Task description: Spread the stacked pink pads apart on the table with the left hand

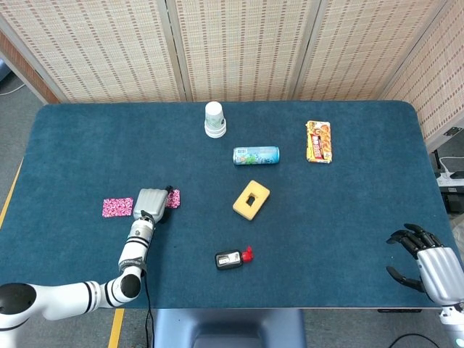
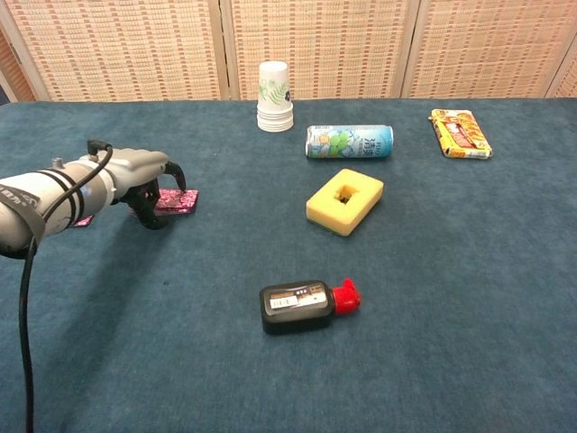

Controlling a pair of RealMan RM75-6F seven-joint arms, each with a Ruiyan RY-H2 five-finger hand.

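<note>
Two pink patterned pads lie apart at the table's left. One pad [image 1: 117, 207] lies flat to the left of my left hand [image 1: 148, 204]; in the chest view only a sliver of this pad [image 2: 83, 220] shows behind the forearm. The other pad [image 1: 172, 199] pokes out from under the hand's right side, and the chest view shows that pad [image 2: 178, 200] just beyond the curled fingertips [image 2: 150, 215]. My left hand [image 2: 142, 177] hovers low with fingers curled down and thumb out, gripping nothing. My right hand [image 1: 426, 262] hovers at the table's near right corner, fingers apart and empty.
A black bottle with a red cap [image 2: 306, 304] lies near the front centre. A yellow sponge block [image 2: 344, 200], a lying drink can [image 2: 349, 142], stacked paper cups [image 2: 274, 96] and a snack packet [image 2: 460, 133] sit further back and to the right.
</note>
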